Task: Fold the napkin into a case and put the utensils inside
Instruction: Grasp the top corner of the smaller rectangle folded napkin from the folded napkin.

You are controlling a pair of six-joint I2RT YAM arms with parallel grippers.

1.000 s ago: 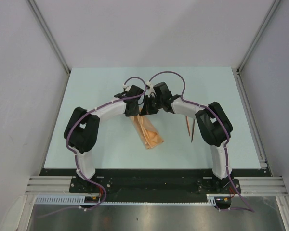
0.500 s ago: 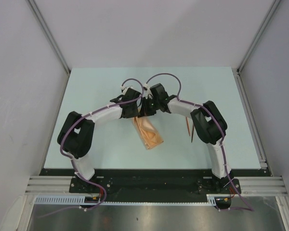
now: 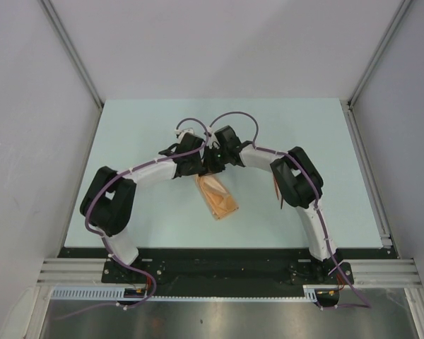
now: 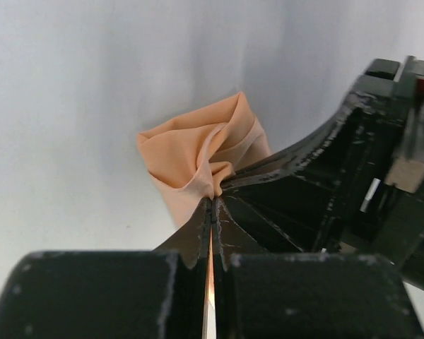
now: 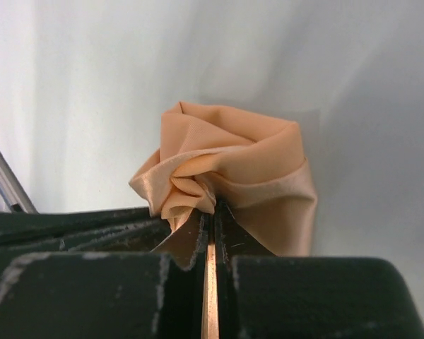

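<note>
The peach-orange napkin (image 3: 219, 198) lies folded into a narrow strip in the middle of the table, its far end lifted and bunched. My left gripper (image 3: 196, 167) and right gripper (image 3: 215, 167) stand side by side over that far end, each shut on a pinch of cloth. In the left wrist view the napkin (image 4: 198, 152) gathers into the shut tips of the left gripper (image 4: 213, 199). The right wrist view shows the napkin (image 5: 247, 152) puckered at the right gripper (image 5: 213, 206). The utensils (image 3: 278, 189), thin reddish-brown sticks, lie right of the napkin, partly hidden by the right arm.
The pale green table (image 3: 141, 127) is walled by grey panels on the left, back and right. A metal rail (image 3: 367, 169) runs along its right edge. Both arms' elbows bend outward, the right one (image 3: 297, 176) over the utensils.
Both arms have swung a little to the left and toward the near edge. The pinched far end of the napkin barely moved, and the strip looks about the same length and shape.
</note>
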